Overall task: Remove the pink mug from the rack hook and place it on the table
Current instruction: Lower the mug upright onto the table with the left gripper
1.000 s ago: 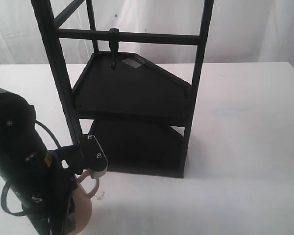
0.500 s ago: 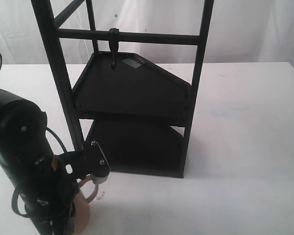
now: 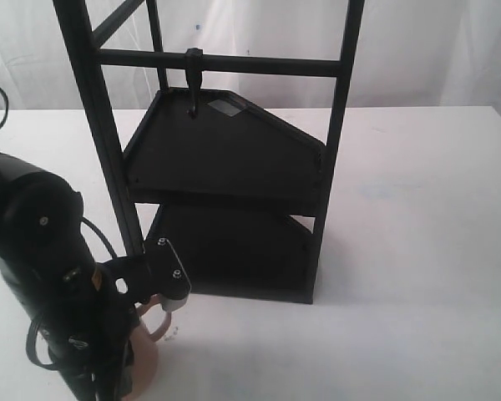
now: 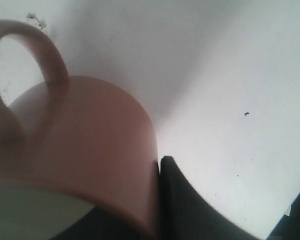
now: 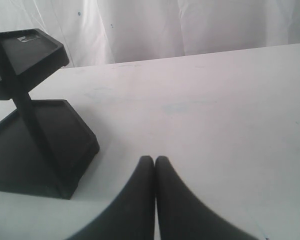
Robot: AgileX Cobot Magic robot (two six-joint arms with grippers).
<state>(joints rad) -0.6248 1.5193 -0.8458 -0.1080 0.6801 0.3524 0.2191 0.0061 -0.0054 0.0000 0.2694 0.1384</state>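
Note:
The pink mug (image 3: pixel 148 361) is at the bottom left of the exterior view, low over the white table (image 3: pixel 417 251), partly hidden by my left arm (image 3: pixel 50 267). Its loop handle (image 4: pixel 27 55) is on the side toward the wrist camera. My left gripper (image 4: pixel 158 200) is shut on the mug's wall, with one black finger (image 4: pixel 185 205) pressed against the outside. Whether the mug's base touches the table I cannot tell. The rack hook (image 3: pixel 194 90) hangs bare on the crossbar of the black rack (image 3: pixel 234 159). My right gripper (image 5: pixel 155 162) is shut with nothing in it.
The rack's front left post (image 3: pixel 108 159) stands just behind my left arm. Its lower shelf (image 5: pixel 45 135) lies off to one side of the right gripper. White curtains (image 3: pixel 426 50) hang behind the table.
My left arm has sunk a little and shifted slightly right, carrying the mug lower toward the table. The right gripper's earlier position is not shown.

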